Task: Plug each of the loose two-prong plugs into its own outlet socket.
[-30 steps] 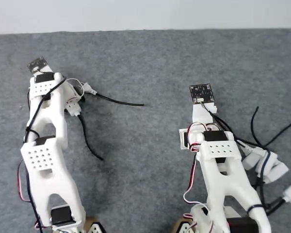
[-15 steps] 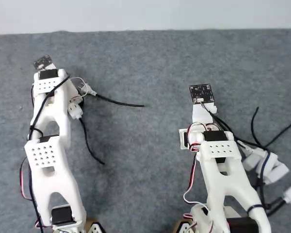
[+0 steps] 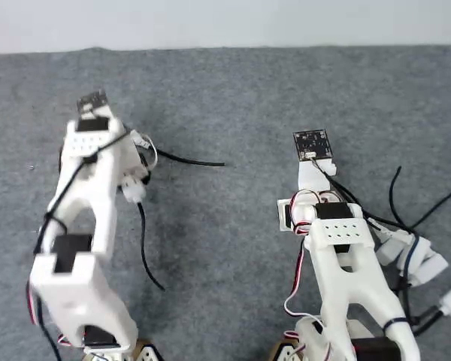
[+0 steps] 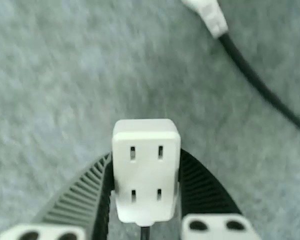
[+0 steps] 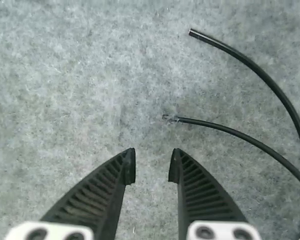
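The left tool [image 4: 145,159] pinches a white socket [image 4: 146,172], slots facing the camera, over the grey tabletop [image 4: 50,75]. A plug [image 4: 210,15] on a black cord lies near it at the upper right of that wrist view. The step in hand looks like pairing the two. Next, the right tool [image 5: 151,167], slightly spread and empty beside loose cords [image 5: 250,62], would need to fetch a plug and line its prongs up with one slot pair.
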